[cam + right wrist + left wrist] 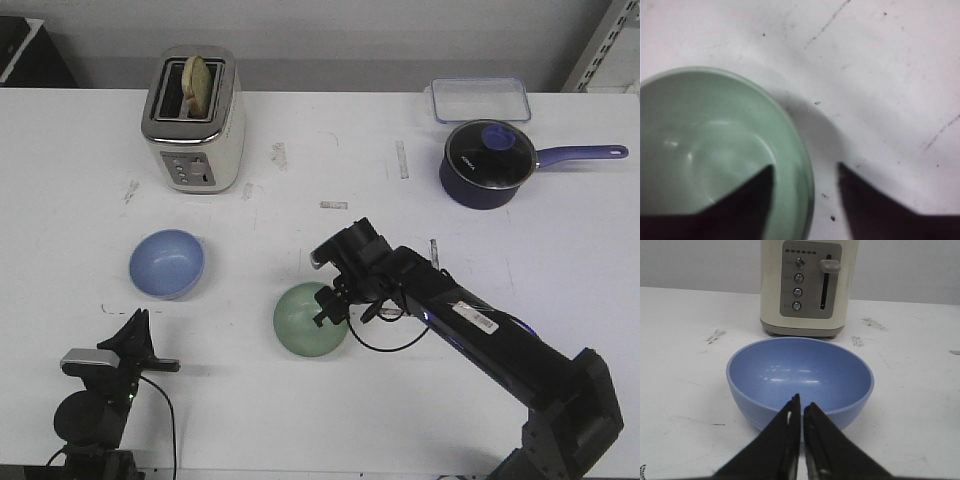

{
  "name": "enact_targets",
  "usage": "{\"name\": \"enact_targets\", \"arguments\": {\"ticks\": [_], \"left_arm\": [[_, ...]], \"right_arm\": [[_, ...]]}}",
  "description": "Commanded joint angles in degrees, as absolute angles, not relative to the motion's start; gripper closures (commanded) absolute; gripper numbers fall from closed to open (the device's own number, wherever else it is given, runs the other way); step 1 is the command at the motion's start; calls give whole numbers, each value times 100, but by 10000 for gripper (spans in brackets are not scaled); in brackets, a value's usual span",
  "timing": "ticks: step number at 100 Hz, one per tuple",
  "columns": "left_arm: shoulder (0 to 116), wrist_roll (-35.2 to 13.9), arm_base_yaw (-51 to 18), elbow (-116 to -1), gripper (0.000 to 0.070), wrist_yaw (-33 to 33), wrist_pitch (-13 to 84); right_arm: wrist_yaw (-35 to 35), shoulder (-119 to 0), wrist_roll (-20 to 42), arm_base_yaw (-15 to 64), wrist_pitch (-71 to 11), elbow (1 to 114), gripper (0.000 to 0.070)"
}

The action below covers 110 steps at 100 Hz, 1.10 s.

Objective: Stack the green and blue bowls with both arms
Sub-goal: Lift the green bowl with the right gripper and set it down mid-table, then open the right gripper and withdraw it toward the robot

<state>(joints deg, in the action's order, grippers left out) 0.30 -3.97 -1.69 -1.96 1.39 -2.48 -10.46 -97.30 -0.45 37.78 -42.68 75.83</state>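
The blue bowl (pixel 166 263) stands upright on the white table at left centre, empty (pixel 800 375). The pale green bowl (pixel 308 322) sits near the table's middle front. My right gripper (pixel 333 305) hangs open over the green bowl's rim (pixel 802 165), one finger above the inside, the other outside over the table. My left gripper (pixel 137 325) is low at the front left, short of the blue bowl, its jaws shut with nothing between them (pixel 802 407).
A cream toaster (pixel 195 118) with bread stands behind the blue bowl (pixel 804 287). A dark navy saucepan (pixel 490 163) with lid and long handle and a clear plastic container (pixel 480 99) are at the back right.
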Motion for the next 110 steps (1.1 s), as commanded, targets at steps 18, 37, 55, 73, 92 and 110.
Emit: {"name": "enact_targets", "arguments": {"ticks": [18, 37, 55, 73, 92, 110], "left_arm": [[23, -388, -174, -73, 698, 130, -309], [23, -390, -174, -73, 698, 130, -311], [23, -392, -174, -73, 698, 130, -311], [23, -390, -174, -78, 698, 130, -318], [23, -390, -174, -78, 698, 128, -410], [23, -395, -174, -115, 699, -21, -1070]], "right_arm": [[-1044, -9157, -183, 3732, -4244, 8204, 257], [-1035, -8377, -178, 3452, -4158, 8434, 533], [-563, -7577, -176, 3017, -4412, 8416, 700], [-141, -6674, -178, 2543, -4281, 7636, 700], [-148, -5323, -128, 2141, -3277, 5708, 700], [-150, -4095, 213, 2008, -2440, 3977, 700]]}}
